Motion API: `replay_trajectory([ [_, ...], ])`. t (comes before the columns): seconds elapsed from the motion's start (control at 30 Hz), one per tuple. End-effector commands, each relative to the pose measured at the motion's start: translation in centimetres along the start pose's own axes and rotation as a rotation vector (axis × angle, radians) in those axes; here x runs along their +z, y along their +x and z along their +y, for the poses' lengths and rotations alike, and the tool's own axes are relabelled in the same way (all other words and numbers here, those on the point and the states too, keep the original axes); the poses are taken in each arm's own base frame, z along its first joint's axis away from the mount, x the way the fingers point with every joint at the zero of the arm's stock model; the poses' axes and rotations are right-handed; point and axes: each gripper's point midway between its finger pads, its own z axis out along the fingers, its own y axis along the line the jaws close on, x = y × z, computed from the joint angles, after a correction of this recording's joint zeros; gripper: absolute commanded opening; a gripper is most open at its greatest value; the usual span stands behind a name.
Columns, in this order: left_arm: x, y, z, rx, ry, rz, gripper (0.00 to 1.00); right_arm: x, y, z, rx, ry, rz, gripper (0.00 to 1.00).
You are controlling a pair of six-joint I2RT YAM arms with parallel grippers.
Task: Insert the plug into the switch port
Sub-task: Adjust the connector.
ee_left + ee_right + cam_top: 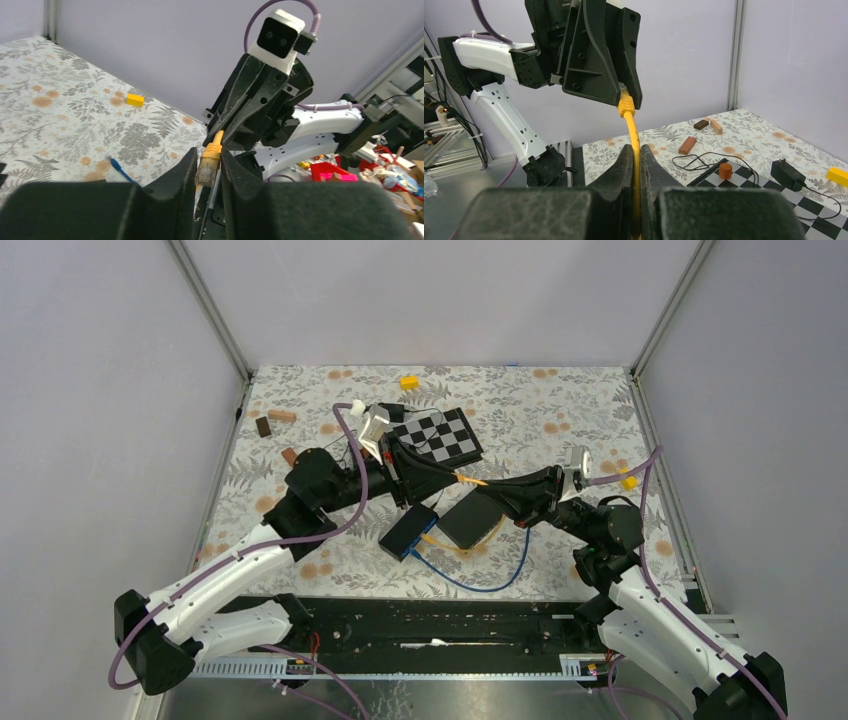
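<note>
Between the fingers (182, 175) of the left end effector (208, 156): yellow plug (205, 170), clamped on both sides, held in the air. Just beyond: right end effector (634, 150), closed on the yellow cable (632, 127) trailing from the plug. Below both, on the floral worktop (560, 410): blue switch (408, 530), apart from the plug, with blue cable (500, 585) looped beside it. Farther off: checkerboard (440, 435) and yellow block (409, 382).

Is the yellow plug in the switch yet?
Out. The yellow plug is pinched in the left gripper, in the air, away from the switch.
</note>
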Motion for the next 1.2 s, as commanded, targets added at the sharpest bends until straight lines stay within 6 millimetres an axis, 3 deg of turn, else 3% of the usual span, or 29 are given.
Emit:
replay_trajectory([
  [0.0,-0.1,-1.8,-1.6,0.041,0.074,-0.057,0.19,0.3,-2.1,0.5,-0.040,-0.013,-0.075,0.00],
  [0.1,-0.1,-1.8,-1.7,0.046,0.079,-0.057,0.00,0.2,-1.9,0.5,-0.038,-0.014,-0.071,0.00],
  [0.17,-0.3,-1.8,-2.0,0.057,0.097,-0.053,0.00,0.2,-1.6,0.3,-0.031,-0.005,-0.059,0.03],
  [0.2,-0.4,-1.8,-2.3,0.070,0.112,-0.053,0.00,0.2,-1.4,0.2,-0.027,0.000,-0.050,0.11],
  [0.27,-0.7,-1.5,-2.7,0.103,0.138,-0.043,0.00,0.2,-0.9,-0.1,-0.008,0.016,-0.017,0.47],
  [0.3,-0.9,-1.2,-2.9,0.130,0.152,-0.029,0.00,0.3,-0.5,-0.2,-0.003,0.019,0.008,0.59],
  [0.4,-1.3,0.0,-2.9,0.231,0.176,0.045,0.00,0.2,0.5,0.4,-0.013,-0.024,0.099,0.71],
  [0.67,-2.1,3.2,-2.7,0.439,0.286,0.178,0.00,0.0,1.2,4.2,-0.003,-0.278,0.236,0.70],
  [0.77,-2.0,4.1,-2.0,0.495,0.304,0.218,0.00,-0.5,1.7,4.9,0.000,-0.323,0.273,0.74],
  [0.9,-2.3,4.9,-2.1,0.629,0.388,0.231,0.00,-0.7,2.1,4.9,-0.009,-0.337,0.304,0.76],
  [1.17,-1.8,4.7,-1.9,0.684,0.406,0.224,0.00,0.0,3.7,2.0,-0.101,-0.227,0.266,0.63],
])
